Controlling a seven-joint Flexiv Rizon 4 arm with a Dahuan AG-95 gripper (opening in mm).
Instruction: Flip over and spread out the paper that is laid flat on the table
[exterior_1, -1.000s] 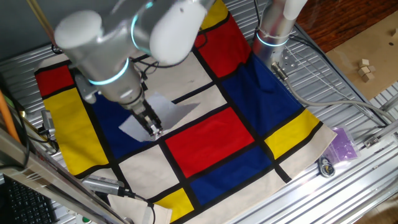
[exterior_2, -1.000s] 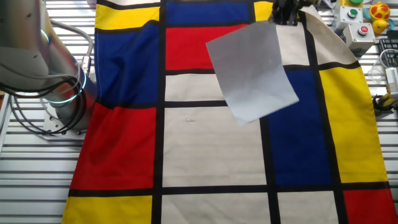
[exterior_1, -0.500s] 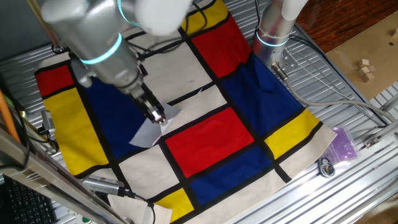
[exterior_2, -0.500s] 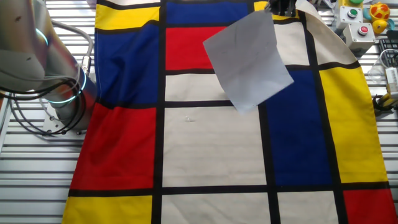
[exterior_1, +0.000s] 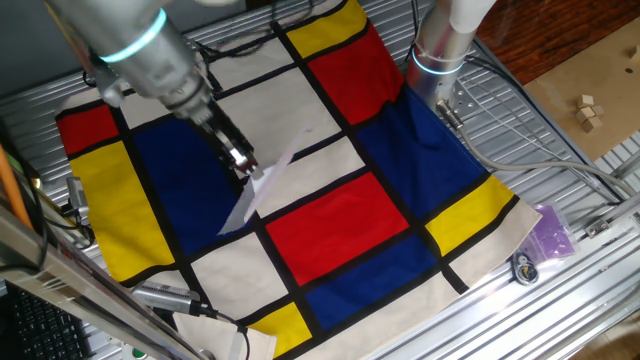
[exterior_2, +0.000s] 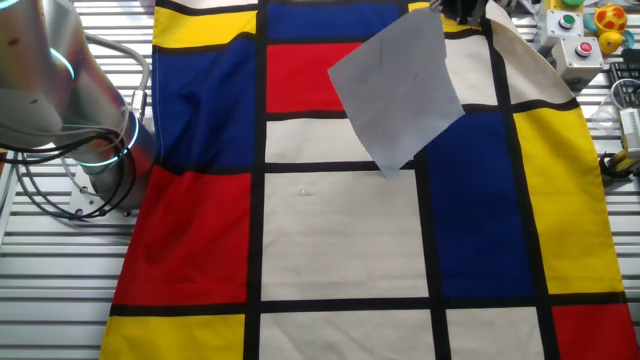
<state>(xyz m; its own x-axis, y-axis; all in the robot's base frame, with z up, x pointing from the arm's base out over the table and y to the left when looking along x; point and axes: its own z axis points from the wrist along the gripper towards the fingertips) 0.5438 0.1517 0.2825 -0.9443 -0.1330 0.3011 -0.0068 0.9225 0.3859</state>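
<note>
The paper (exterior_2: 397, 92) is a thin white sheet, lifted off the cloth and hanging tilted from one corner. In the one fixed view it shows edge-on as a narrow pale sliver (exterior_1: 258, 190) over the blue and cream blocks. My gripper (exterior_1: 241, 163) is shut on the sheet's upper corner and holds it above the table (exterior_1: 560, 150). In the other fixed view only the dark tip of the gripper (exterior_2: 462, 10) shows at the top edge, above the sheet's top corner.
The patterned cloth (exterior_2: 330, 240) covers most of the tabletop. A second arm's base (exterior_1: 440, 50) stands at the back right and shows at the left in the other fixed view (exterior_2: 90, 150). A button box (exterior_2: 580, 35) sits at top right. A purple bag (exterior_1: 552, 232) lies near the right edge.
My gripper has risen, carrying the paper's corner. The sheet still hangs tilted, now edge-on in the one fixed view.
</note>
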